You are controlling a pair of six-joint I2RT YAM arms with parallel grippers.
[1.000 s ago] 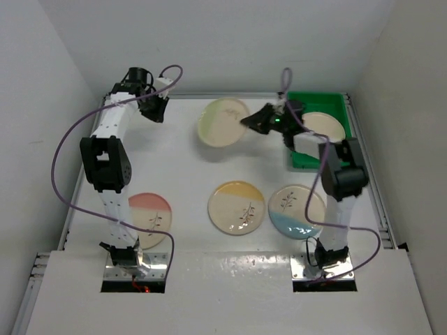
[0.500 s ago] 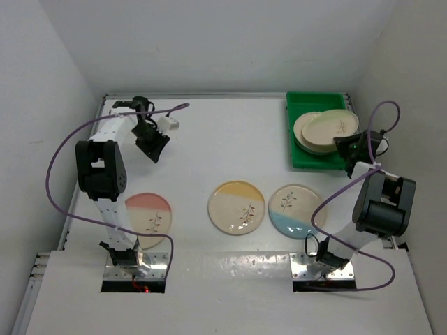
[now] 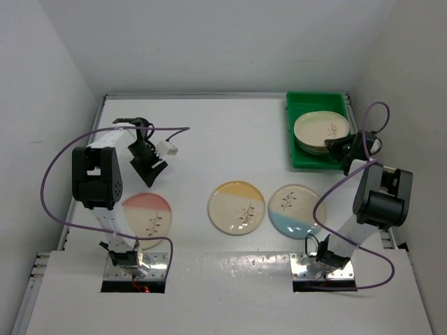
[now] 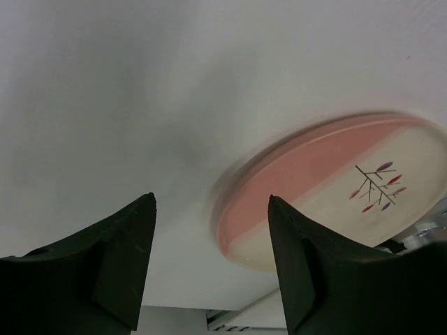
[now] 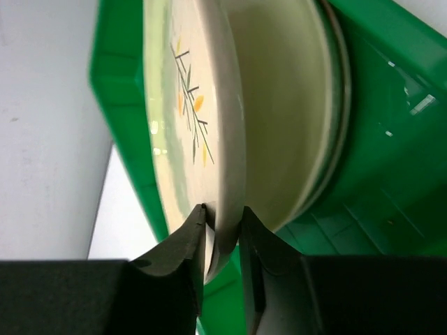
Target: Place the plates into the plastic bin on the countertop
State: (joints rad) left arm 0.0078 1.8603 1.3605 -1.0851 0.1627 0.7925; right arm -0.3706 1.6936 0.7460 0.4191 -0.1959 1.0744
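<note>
At the upper right of the overhead view, the green plastic bin (image 3: 316, 100) sits on the white countertop (image 3: 209, 139) with a stack of plates (image 3: 311, 143) inside it. The right gripper (image 3: 340, 148) reaches in from the bin's right side. Its fingers are pressed onto the rim of the top plate (image 3: 323, 128), a cream one with a sprig drawing. In the right wrist view that rim sits pinched between the two fingertips, and the gripped edge stands a little off the plate beneath.

At centre left, the left gripper (image 3: 150, 171) hangs with its jaws spread and nothing between them, just above the pink-segmented plate (image 3: 147, 220). In the lower middle, the yellow-segmented plate (image 3: 237, 207) and the blue-segmented plate (image 3: 296, 211) lie side by side.
</note>
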